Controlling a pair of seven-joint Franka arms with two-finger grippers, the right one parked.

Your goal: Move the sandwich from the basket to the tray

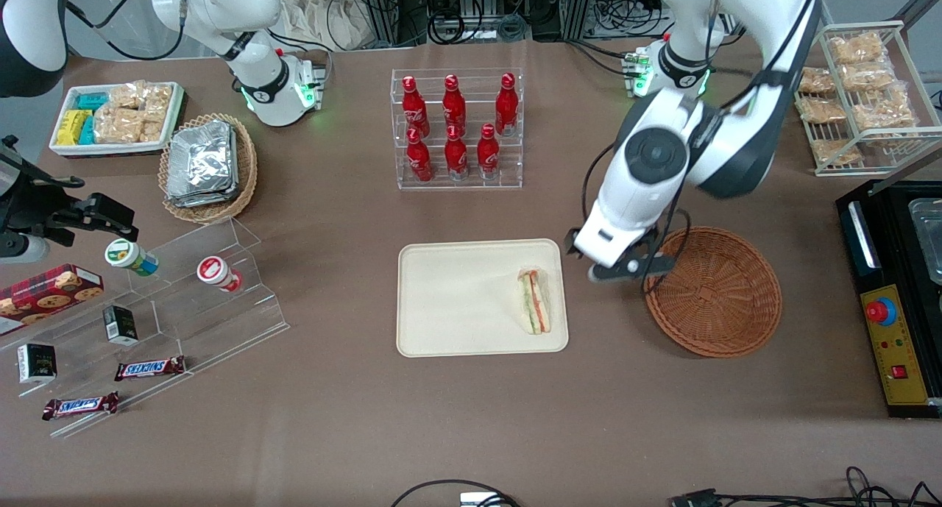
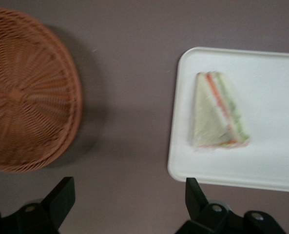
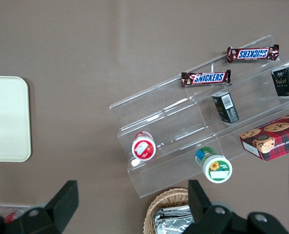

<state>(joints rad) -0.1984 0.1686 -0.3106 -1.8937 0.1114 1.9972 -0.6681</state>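
You see the sandwich [image 1: 535, 302] lying flat on the cream tray [image 1: 456, 301], close to the tray's short edge that faces the wicker basket [image 1: 717, 293], and nearer that edge's front-camera corner than its other one. Its long axis runs parallel to that short edge: the narrow tip points toward the front camera, the broad end away from it. The green and orange-red filling stripes run along the same line. In the left wrist view the wedge [image 2: 218, 112] sits just inside the tray's rim [image 2: 176, 146], not touching it.

Your tool [image 1: 625, 269] hangs above the bare worktop [image 1: 471, 419] in the gap between tray and basket, over neither the sandwich nor the tray. Its two dark fingers [image 2: 61, 195] stand wide apart with nothing between them. The basket [image 2: 29, 92] holds nothing you can see; it rests toward the working arm's end of the worktop, apart from the tray.
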